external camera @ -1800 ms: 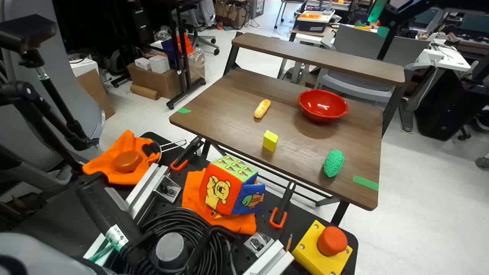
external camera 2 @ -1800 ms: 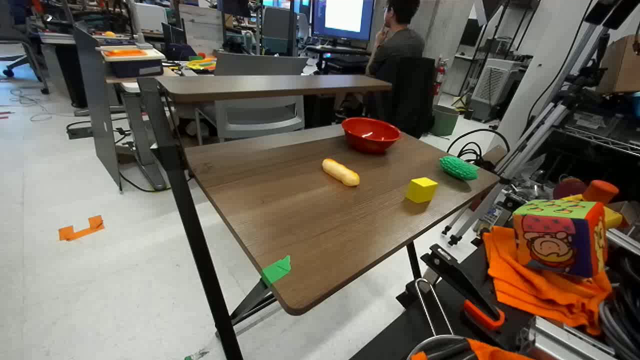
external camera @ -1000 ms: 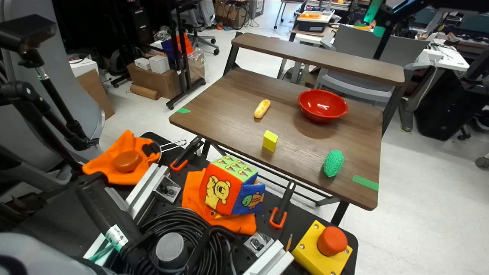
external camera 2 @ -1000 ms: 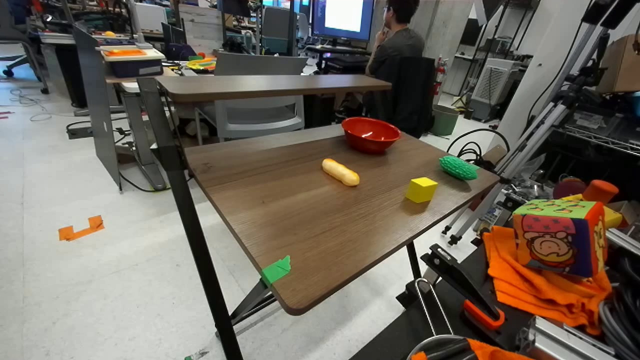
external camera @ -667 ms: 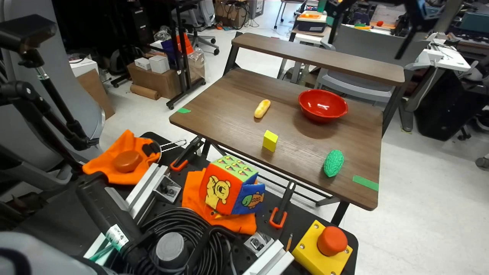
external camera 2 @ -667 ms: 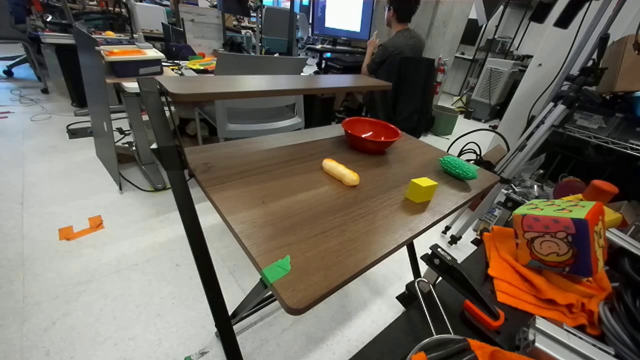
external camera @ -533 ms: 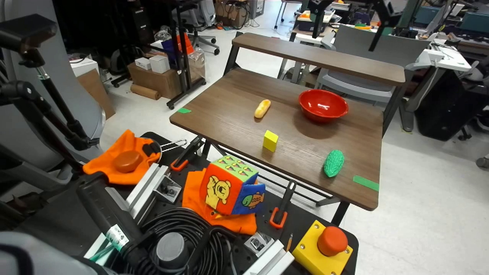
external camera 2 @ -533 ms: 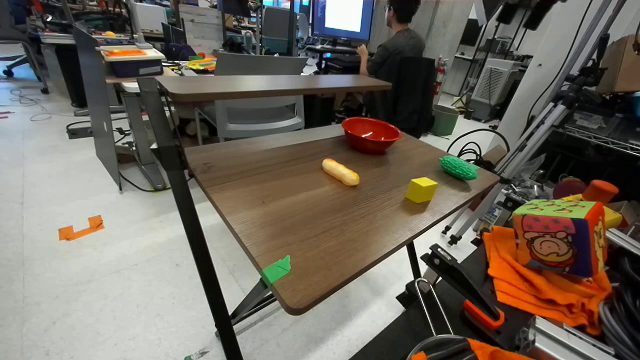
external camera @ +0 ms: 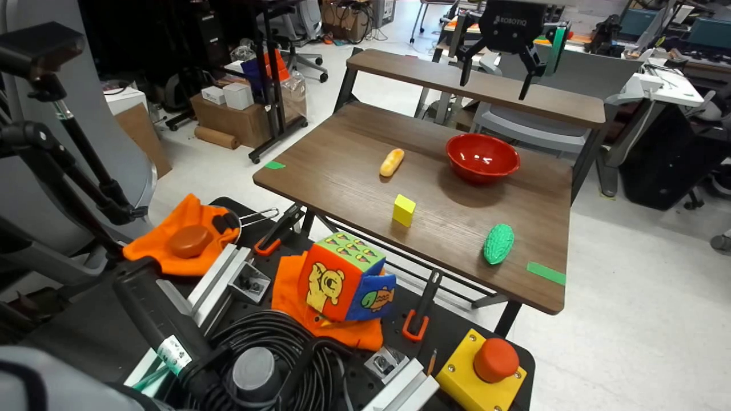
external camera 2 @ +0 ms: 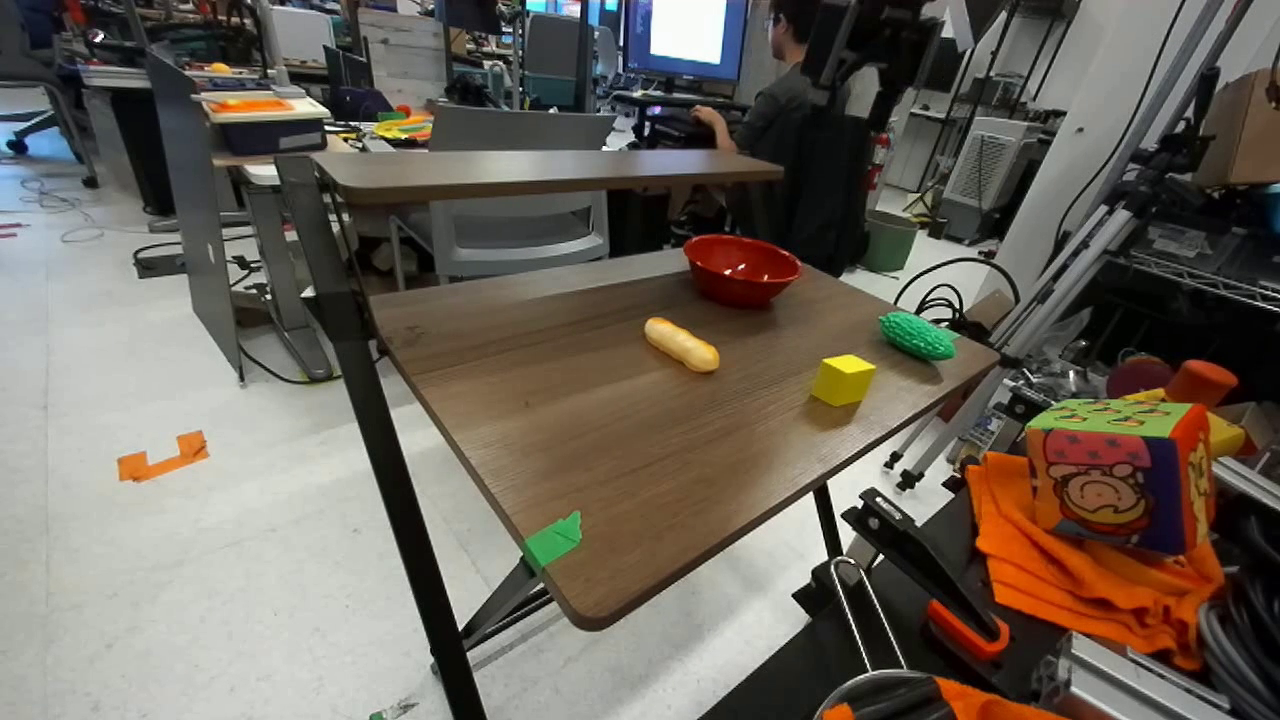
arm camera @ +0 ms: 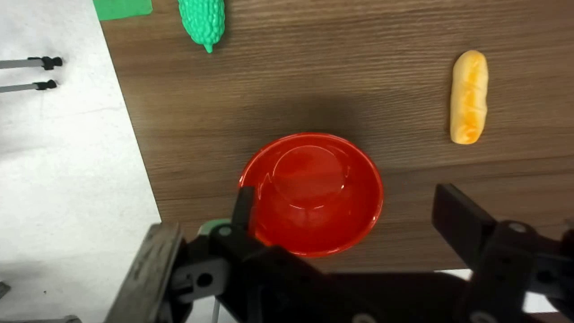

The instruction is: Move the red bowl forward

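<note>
The gripper (external camera: pixel 494 88) is held high above the table (external camera: pixel 337 160), its two fingers (arm camera: pixel 462 222) spread wide apart. In the wrist view the bowl (arm camera: pixel 314 175) is seen between them, nearer the finger at the left of that view, by which part of its rim is covered; in an exterior view it is seen below the fingertips, with a gap between. The bowl is set upright on the table, toward the side where the shelf (external camera: pixel 411 69) is raised. Well apart from it, the roll (external camera: pixel 392 162) is laid flat. Nearer the opposite edge the block (external camera: pixel 404 210) is set, and the green object (external camera: pixel 499 244) is placed close to a strip of tape (external camera: pixel 546 273) near one corner. Beyond that edge, in both exterior views, a black board (external camera 2: pixel 775 675) is seen, on which a cloth cube (external camera: pixel 345 279) on an orange cloth (external camera: pixel 284 288) and a red button (external camera: pixel 497 359) on a yellow box (external camera: pixel 454 377) are carried. Farther off, behind the shelf, a person (external camera 2: pixel 780 110) is seated before a screen (external camera 2: pixel 690 40).
</note>
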`<move>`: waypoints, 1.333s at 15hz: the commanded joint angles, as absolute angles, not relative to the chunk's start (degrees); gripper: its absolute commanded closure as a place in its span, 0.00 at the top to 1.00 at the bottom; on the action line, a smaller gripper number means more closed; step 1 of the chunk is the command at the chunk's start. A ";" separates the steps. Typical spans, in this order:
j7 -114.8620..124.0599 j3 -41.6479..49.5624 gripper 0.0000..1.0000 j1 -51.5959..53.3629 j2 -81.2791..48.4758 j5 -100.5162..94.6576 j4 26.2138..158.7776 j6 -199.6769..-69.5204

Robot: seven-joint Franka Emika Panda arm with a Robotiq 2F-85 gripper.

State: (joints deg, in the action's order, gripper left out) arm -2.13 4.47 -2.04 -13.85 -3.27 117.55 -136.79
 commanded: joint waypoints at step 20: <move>4.25 3.83 0.85 2.40 -57.65 -5.17 69.00 -109.67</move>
State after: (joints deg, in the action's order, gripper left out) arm 2.85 3.44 1.80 -53.74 -4.06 75.28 -113.57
